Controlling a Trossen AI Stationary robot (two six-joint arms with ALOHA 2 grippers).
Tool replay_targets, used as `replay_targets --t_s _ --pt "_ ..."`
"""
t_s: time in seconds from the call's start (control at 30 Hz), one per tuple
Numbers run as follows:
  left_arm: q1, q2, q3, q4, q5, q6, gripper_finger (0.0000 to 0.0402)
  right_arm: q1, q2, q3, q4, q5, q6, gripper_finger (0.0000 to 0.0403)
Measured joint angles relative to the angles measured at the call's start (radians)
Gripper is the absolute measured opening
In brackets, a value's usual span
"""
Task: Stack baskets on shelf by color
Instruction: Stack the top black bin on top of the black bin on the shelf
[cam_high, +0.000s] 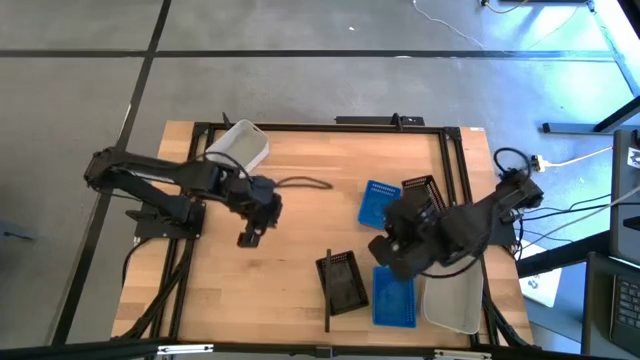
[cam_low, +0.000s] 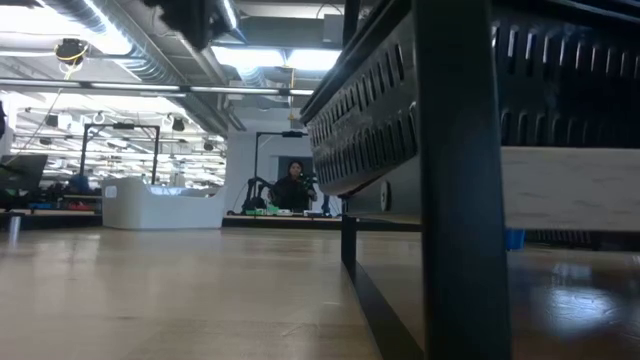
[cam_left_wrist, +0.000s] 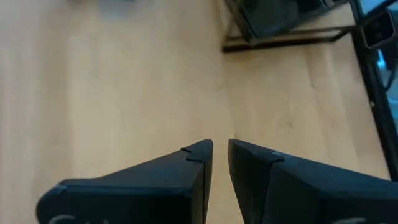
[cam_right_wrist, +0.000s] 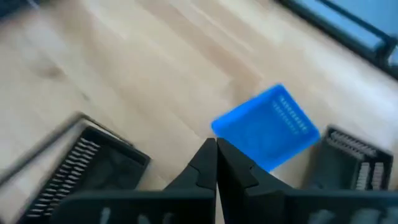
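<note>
In the high view, a black slotted basket (cam_high: 342, 280) sits beside the shelf's thin black upright bar (cam_high: 327, 292). A blue basket (cam_high: 393, 298) and a white basket (cam_high: 452, 300) lie near the table's near right corner. Another blue basket (cam_high: 378, 203) and black basket (cam_high: 422, 190) rest farther back, and a white basket (cam_high: 240, 145) at the far left. My right gripper (cam_high: 385, 250) (cam_right_wrist: 216, 149) hovers shut between the blue baskets, holding nothing. My left gripper (cam_high: 250, 236) (cam_left_wrist: 221, 149) hangs over bare wood, its fingers nearly together and empty.
A dark cable (cam_high: 305, 183) sticks out from the left arm's wrist above the table. The middle of the tabletop (cam_high: 300, 225) is bare wood. In the low view the black bar (cam_low: 440, 180) and the slotted basket (cam_low: 400, 110) stand close to the camera, and a person stands far back in the room.
</note>
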Motion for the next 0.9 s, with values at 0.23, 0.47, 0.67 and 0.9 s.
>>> replay_targets --t_s 0.23,0.47,0.67,0.9 --pt "-0.064 0.027 -0.257 0.437 0.066 -0.096 0.0043 0.016 -0.044 0.112 0.012 0.080 -0.221 0.0000" --pt "-0.118 0.158 -0.406 0.851 0.074 -0.163 0.0043 0.017 -0.123 0.119 0.006 0.114 -0.256 0.0000" --pt "-0.149 0.322 -0.405 1.066 0.123 -0.165 0.0043 0.017 -0.160 0.119 0.010 0.117 -0.258 0.0000" --pt "-0.142 0.411 -0.404 1.237 0.159 -0.149 0.0043 0.017 -0.164 0.119 0.010 0.115 -0.251 0.0000"
